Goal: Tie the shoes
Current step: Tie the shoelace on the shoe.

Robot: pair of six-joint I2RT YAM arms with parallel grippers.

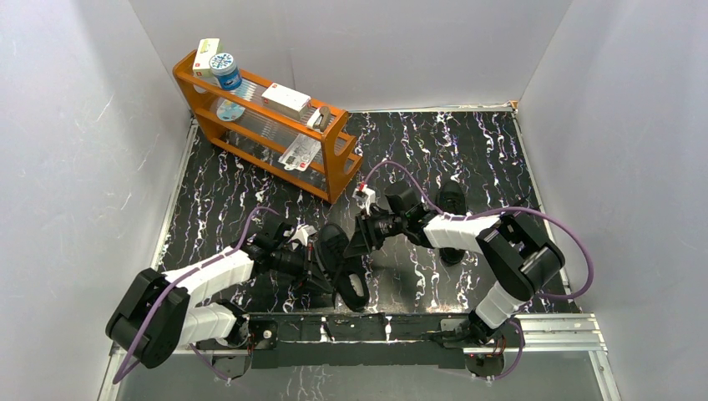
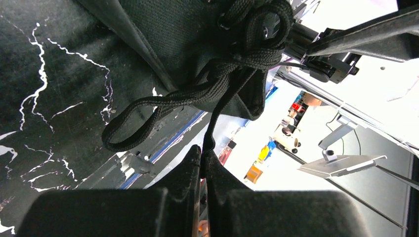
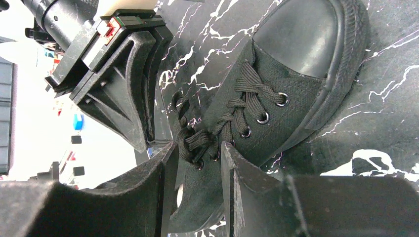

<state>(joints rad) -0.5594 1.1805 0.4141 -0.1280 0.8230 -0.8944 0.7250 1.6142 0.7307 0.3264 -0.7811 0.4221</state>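
Overhead, both arms meet over one black shoe (image 1: 351, 284) on the marbled counter (image 1: 467, 159), just in front of the orange rack (image 1: 267, 125); the second shoe (image 1: 453, 199) lies to the rack's right (partly behind the right arm). From the left wrist, the left hand (image 2: 202, 157) is clamped on a single strand of lace (image 2: 213, 123) running up to the knot (image 2: 257, 39), a loose loop (image 2: 148, 102) hanging beside it. From the right wrist, the right hand (image 3: 196, 148) stands parted, the knot between its fingers (image 3: 158, 192), the left hand close beside, and the shoe's laced front and toe cap lie flat on the counter.
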